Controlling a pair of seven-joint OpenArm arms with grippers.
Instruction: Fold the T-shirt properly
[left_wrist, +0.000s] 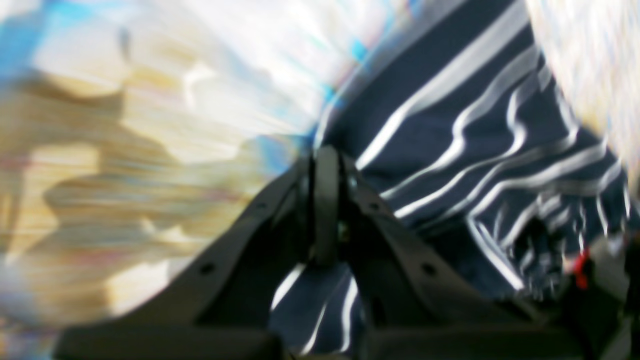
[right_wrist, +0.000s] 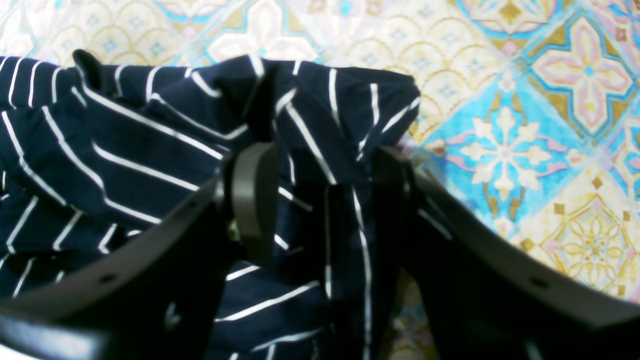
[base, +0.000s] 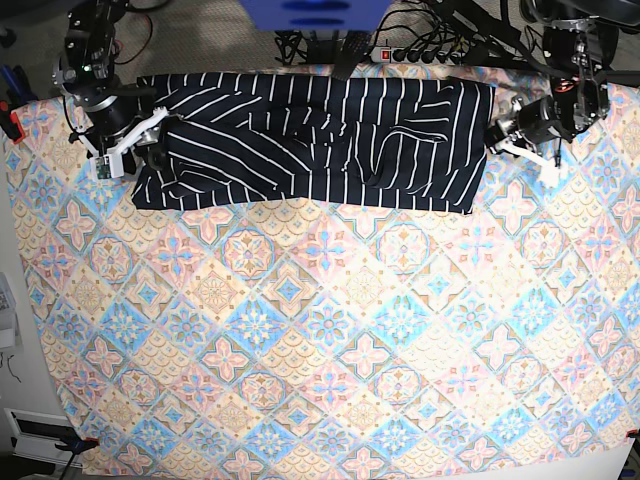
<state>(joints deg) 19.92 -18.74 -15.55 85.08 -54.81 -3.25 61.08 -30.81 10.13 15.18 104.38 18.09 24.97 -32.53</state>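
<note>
The dark navy T-shirt (base: 320, 140) with thin white stripes lies spread sideways along the far edge of the table, wrinkled in the middle. My right gripper (base: 152, 135) is at the shirt's left end. In the right wrist view its jaws (right_wrist: 325, 170) stand open with a raised fold of the shirt (right_wrist: 150, 150) between them. My left gripper (base: 497, 135) is at the shirt's right edge. The left wrist view is motion-blurred. There the gripper (left_wrist: 326, 155) has its fingers pressed together at the shirt's (left_wrist: 475, 125) edge, with striped fabric under them.
The pastel diamond-patterned tablecloth (base: 330, 340) covers the whole table. A power strip and cables (base: 415, 55) lie behind the far edge, next to a blue object (base: 315, 15). A black clamp (base: 8, 125) sits on the left edge.
</note>
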